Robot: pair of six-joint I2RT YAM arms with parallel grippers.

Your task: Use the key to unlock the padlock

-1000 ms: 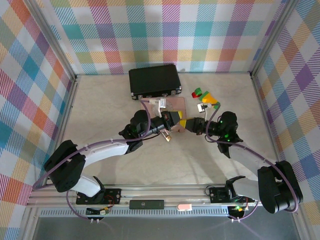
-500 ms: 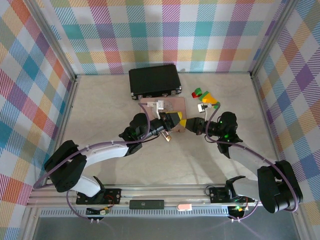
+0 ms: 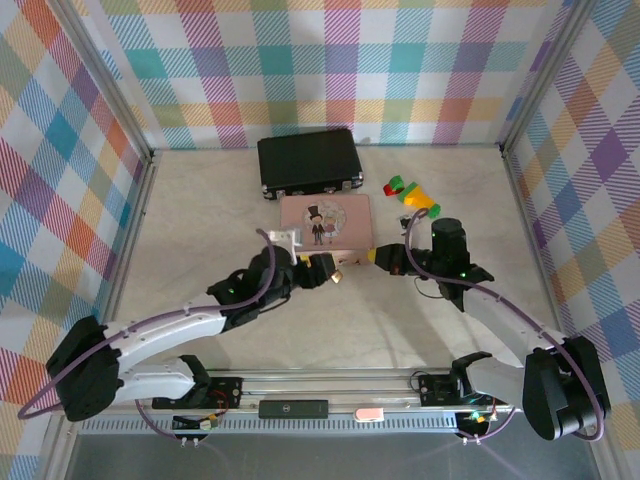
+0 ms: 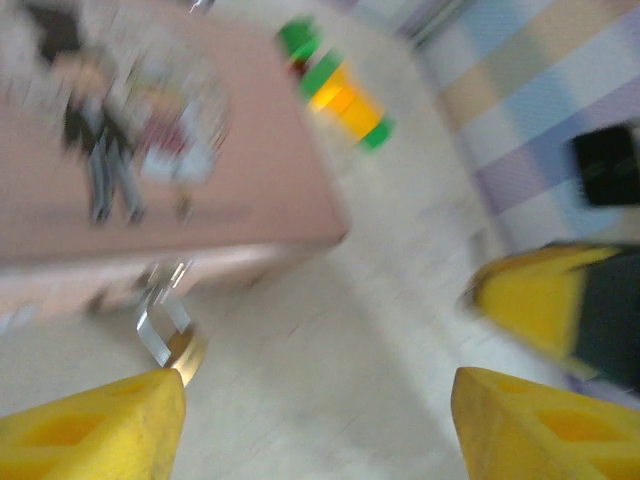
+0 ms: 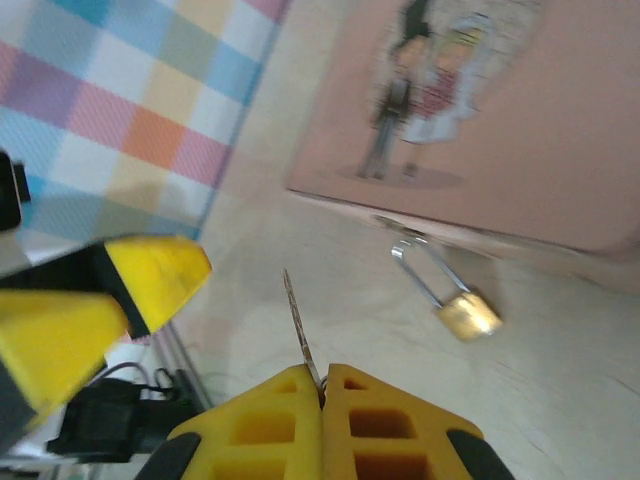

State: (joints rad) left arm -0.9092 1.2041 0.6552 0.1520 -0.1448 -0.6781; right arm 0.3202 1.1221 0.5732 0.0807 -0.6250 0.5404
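The small brass padlock [image 5: 468, 313] lies on the table by the front edge of the pink picture tin [image 5: 520, 150], its silvery shackle pointing at the tin. Whether the shackle is hooked there I cannot tell. My right gripper [image 5: 322, 390] is shut on the thin grey key [image 5: 298, 325], whose blade sticks out ahead, left of the padlock and apart from it. My left gripper [image 4: 318, 420] is open with nothing between its fingers; the padlock [image 4: 180, 345] sits just beyond its left fingertip. From above, the padlock [image 3: 338, 275] lies between the left gripper [image 3: 322, 270] and the right gripper [image 3: 374, 257].
A black case [image 3: 308, 160] stands behind the pink tin [image 3: 325, 220]. Green, red and yellow toy blocks [image 3: 412, 193] lie to the tin's right. Checked walls close in the table at the back and both sides.
My left gripper has opened, let go of the key and pulled back toward the near left. The right gripper has come down a little with the key.
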